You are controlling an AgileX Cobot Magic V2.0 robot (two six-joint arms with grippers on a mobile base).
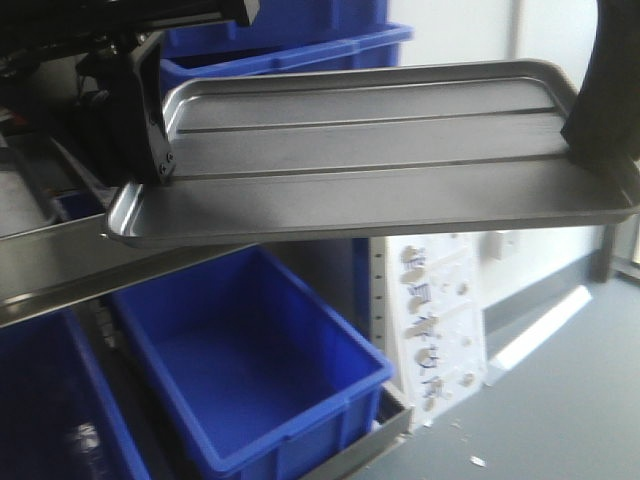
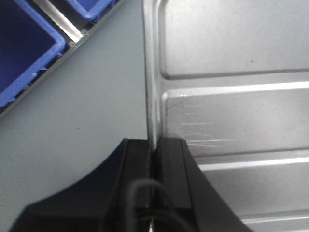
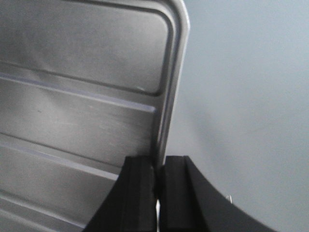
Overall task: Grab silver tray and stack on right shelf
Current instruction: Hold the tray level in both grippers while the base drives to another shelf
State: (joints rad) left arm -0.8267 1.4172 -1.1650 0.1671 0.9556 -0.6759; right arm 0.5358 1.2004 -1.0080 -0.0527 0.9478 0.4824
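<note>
Aloft — silver tray (image 1: 370,150), ribbed, shiny, rolled rim.

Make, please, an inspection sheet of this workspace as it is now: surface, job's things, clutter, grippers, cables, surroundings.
Surface: no table seen; grey floor below.
Job's things: silver tray held in the air, roughly level, nothing on it. Of the right shelf, only a sloping steel bar shows by the tray's left corner; contact cannot be told.
Clutter: white scraps on the floor; the blue bin under the tray looks empty.
Grippers: left gripper shut on the tray's left rim; right gripper shut on its right rim.
Cables: one thin black cable over the left gripper's body.
Surroundings: white panel with small parts beyond the bins; pale wall.
</note>
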